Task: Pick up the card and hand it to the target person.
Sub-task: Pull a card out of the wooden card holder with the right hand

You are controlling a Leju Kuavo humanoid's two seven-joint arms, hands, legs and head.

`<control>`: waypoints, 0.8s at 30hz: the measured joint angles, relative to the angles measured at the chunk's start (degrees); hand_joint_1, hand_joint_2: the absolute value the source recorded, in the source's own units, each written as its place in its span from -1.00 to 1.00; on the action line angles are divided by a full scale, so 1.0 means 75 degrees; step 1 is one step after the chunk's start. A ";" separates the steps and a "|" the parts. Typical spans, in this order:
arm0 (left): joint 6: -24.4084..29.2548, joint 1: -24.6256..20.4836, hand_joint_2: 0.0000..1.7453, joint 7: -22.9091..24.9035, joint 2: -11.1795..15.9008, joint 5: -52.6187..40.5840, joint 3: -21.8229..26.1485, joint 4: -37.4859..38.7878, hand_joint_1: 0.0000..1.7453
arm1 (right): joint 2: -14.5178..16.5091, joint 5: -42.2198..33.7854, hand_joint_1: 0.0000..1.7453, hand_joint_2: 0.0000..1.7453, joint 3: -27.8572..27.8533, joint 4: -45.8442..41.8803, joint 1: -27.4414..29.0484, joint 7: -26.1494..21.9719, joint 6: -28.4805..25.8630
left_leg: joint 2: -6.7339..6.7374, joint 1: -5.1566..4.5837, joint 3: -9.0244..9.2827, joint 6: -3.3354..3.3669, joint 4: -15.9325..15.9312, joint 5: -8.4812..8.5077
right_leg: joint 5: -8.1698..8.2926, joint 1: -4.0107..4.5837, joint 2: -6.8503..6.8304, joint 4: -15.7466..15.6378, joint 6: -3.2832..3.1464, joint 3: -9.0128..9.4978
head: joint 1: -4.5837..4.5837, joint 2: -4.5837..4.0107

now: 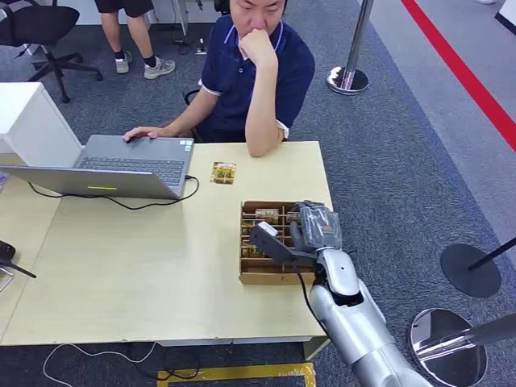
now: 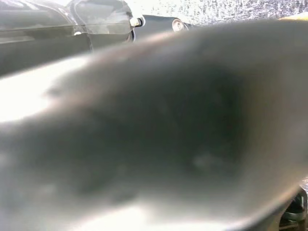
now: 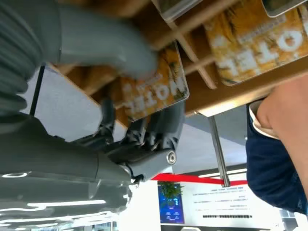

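My right hand (image 1: 314, 230) reaches over the wooden card box (image 1: 271, 274) at the table's right end. In the right wrist view its thumb (image 3: 109, 45) presses one face of a yellow hotel card (image 3: 160, 91) and its dark fingers (image 3: 160, 134) lie against the other face, so the card is pinched while still among the box's dividers. More yellow cards (image 3: 254, 43) stand in neighbouring slots. The person (image 1: 255, 72) sits at the far side of the table, one elbow on it. A grey blur (image 2: 152, 130) fills the left wrist view, and the left hand's state is unreadable.
One loose yellow card (image 1: 223, 172) lies on the table in front of the person. An open laptop (image 1: 122, 165) with a black cable sits at the left, the person's hand on it. Stanchion bases (image 1: 447, 347) stand on the carpet to the right.
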 joint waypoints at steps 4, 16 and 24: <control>0.0003 0.0000 -1.00 0.0009 0.0000 0.0000 0.0000 0.0000 -1.00 | 0.0000 -0.0001 0.54 1.00 0.0000 0.0009 -0.0008 0.0000 -0.0014 | 0.0000 0.0000 -0.0001 0.0000 0.0000 0.0000 | 0.0000 0.0000 0.0000 0.0000 0.0000 0.0000 | -0.0002 0.0000; 0.0000 0.0000 -1.00 0.0025 0.0000 0.0000 0.0000 0.0000 -1.00 | 0.0000 0.0000 0.36 1.00 0.0007 0.0009 -0.0030 0.0000 -0.0026 | 0.0000 0.0000 0.0000 0.0000 0.0000 0.0000 | 0.0000 0.0000 0.0000 0.0000 0.0000 0.0000 | -0.0001 0.0000; -0.0002 0.0000 -1.00 0.0025 0.0000 0.0000 0.0000 0.0000 -1.00 | 0.0003 0.0001 0.65 1.00 0.0012 0.0001 -0.0033 0.0000 -0.0026 | 0.0000 0.0000 0.0002 0.0000 0.0000 0.0000 | 0.0000 0.0000 0.0000 0.0000 0.0000 0.0001 | -0.0001 0.0000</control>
